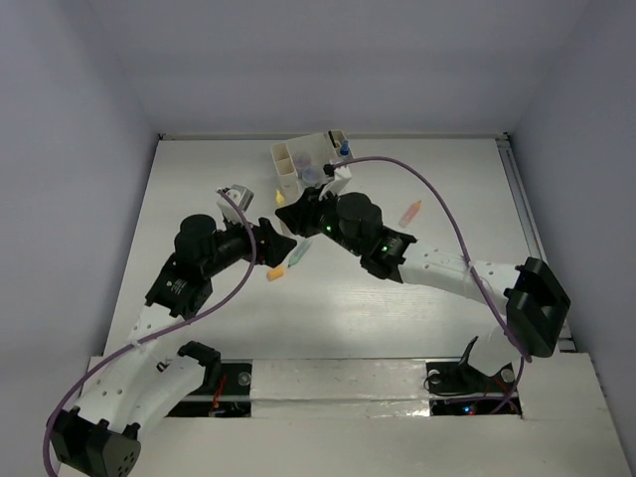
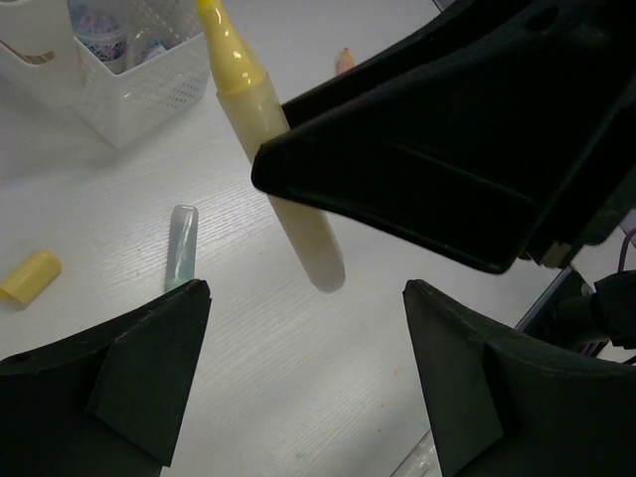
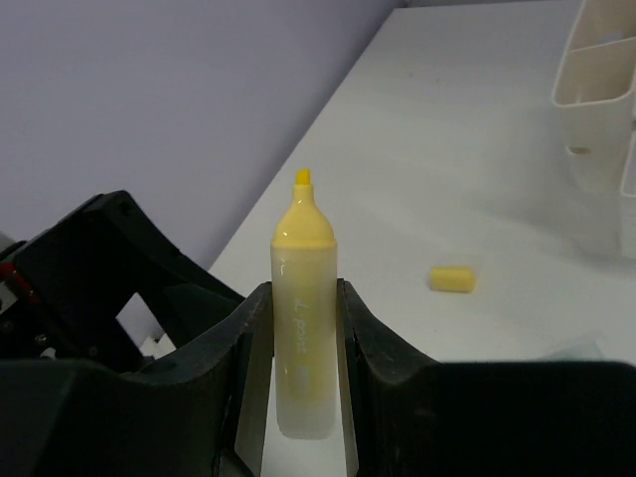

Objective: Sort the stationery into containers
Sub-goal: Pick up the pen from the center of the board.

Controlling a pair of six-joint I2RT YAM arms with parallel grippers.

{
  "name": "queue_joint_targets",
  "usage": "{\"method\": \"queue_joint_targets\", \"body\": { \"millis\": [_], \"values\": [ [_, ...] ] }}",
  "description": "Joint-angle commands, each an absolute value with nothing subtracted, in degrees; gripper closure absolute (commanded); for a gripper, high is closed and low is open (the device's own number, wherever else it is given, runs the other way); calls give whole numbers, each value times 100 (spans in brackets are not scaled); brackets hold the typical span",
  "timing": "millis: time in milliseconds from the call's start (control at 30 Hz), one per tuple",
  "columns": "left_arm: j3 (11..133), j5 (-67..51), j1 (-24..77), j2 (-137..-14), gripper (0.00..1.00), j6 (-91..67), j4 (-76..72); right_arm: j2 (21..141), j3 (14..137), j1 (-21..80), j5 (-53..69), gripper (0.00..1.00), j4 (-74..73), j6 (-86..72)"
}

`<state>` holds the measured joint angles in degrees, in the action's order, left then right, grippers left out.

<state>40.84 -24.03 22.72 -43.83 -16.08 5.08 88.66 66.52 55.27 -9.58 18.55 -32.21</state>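
right pincer (image 3: 302, 298) clamped on yellow highlighter (image 3: 303, 234), tip bare, held off the tabletop (image 2: 298, 397); left pincer (image 2: 303, 303) jaws apart, gripping nothing, near the highlighter's butt end; yellow block (image 2: 30, 276) and light green marker (image 2: 181, 246) lie on tabletop; organizer (image 1: 298, 159) near far edge

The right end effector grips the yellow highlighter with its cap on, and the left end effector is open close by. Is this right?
Only the cap is wrong: it is off. The right wrist view shows the yellow highlighter in the right end effector with its tip bare. The left end effector is open close by.
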Motion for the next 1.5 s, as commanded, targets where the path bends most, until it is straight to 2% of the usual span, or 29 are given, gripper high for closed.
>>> {"method": "queue_joint_targets", "body": {
  "millis": [0, 300, 400, 567, 667, 800, 833, 933, 967, 1067, 1100, 1167, 1267, 1467],
  "values": [
    [4131, -2522, 2224, -4386, 26, -1679, 114, 8947, 6688, 5704, -835, 92, 2417, -3340],
    [4122, -2408, 2118, -4289, 51, -1687, 88, 8921, 6627, 5871, -624, 91, 2654, -3401],
    [4131, -2382, 2118, -4289, 66, -1688, 105, 8903, 6592, 5924, -571, 92, 2681, -3445],
    [4157, -2233, 2066, -4184, 73, -1661, 149, 8886, 6504, 5924, -571, 91, 2716, -3445],
    [4157, -2127, 2065, -4105, 80, -1635, 176, 8859, 6425, 5924, -563, 91, 2716, -3480],
    [4175, -2066, 2065, -4017, 100, -1608, 193, 8859, 6381, 5924, -422, 92, 2716, -3489],
    [4175, -2048, 2065, -3990, 100, -1600, 211, 8859, 6381, 5924, -413, 91, 2690, -3481],
    [4166, -1978, 2065, -3894, 100, -1573, 255, 8816, 6346, 5924, -431, 83, 2593, -3472],
    [4166, -1934, 2065, -3850, 100, -1565, 290, 8789, 6337, 5924, -439, 72, 2532, -3428],
    [4175, -1837, 2065, -3736, 100, -1468, 360, 8649, 6328, 5924, -282, 56, 2514, -3209],
    [4192, -1750, 2065, -3727, 100, -1442, 430, 8614, 6337, 5924, -273, 47, 2479, -3165],
    [4227, -1557, 2013, -3718, 100, -1380, 536, 8508, 6416, 5924, -194, 38, 2330, -3024],
    [4271, -1407, 2013, -3691, 100, -1362, 598, 8350, 6486, 5863, -89, 30, 2180, -2918],
    [4298, -941, 1907, -3446, 100, -1389, 685, 8130, 6275, 5801, 211, 30, 2225, -2813]
  ]
}}
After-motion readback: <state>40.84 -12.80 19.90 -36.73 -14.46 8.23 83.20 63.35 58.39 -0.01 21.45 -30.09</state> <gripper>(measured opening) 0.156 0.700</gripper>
